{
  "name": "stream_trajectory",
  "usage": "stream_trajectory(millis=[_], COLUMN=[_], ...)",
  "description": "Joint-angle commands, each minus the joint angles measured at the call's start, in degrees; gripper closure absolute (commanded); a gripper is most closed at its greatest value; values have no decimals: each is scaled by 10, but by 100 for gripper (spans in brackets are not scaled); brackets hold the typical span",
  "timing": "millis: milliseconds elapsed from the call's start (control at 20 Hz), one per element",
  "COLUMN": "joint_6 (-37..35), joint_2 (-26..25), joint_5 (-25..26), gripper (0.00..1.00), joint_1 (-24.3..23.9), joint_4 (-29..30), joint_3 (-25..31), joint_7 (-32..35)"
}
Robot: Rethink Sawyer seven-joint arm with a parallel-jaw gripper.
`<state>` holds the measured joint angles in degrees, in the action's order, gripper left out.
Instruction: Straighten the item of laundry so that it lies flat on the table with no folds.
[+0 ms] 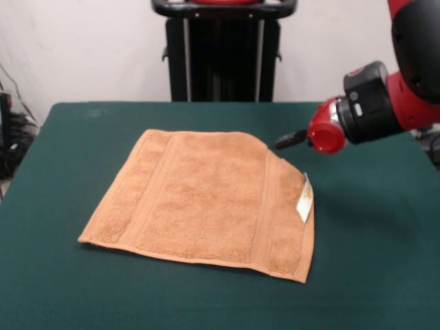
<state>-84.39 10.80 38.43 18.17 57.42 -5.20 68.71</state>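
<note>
A large rectangular table with a dark green felt-like top (371, 261) fills most of the front view, with the black pedestal of the robot (223, 51) standing at its far edge against a pale wall.

Near the middle of that table lies the small rectangular tan-orange terry towel (206, 196), spread nearly flat, its long woven border bands running along both side ends. Three corners rest on the felt; the far corner on the picture's right side of the towel looks turned in or cut off at a slant, so the outline there is not square.

Beyond that same corner of the towel, the red and black arm of the Sawyer robot (385, 103) reaches in from the picture's right edge, held above the table and clear of the cloth.

At the arm's tip, the dark gripper (291, 139) points toward the towel's slanted corner, just beside it but not touching; whether its fingers are spread or pressed together cannot be told from this angle.

A small white tag (305, 198) stands out along the towel's edge on the picture's right, below the gripper.
</note>
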Motion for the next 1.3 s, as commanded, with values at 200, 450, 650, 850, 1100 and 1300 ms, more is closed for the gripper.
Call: stream_trajectory(millis=[200, 450, 650, 850, 1100, 1300], joint_6=[24, 9, 4, -5, -7, -14], joint_2=[-43, -15, 3, -3, 13, 19], joint_5=[19, 19, 18, 17, 15, 19], gripper=[100, 100, 100, 100, 100, 100], joint_1=[-18, -23, -23, -20, -19, -19], joint_4=[31, 60, 77, 68, 84, 88], joint_3=[-3, -15, -21, -25, -35, -42], joint_7=[71, 57, 51, 47, 40, 26])
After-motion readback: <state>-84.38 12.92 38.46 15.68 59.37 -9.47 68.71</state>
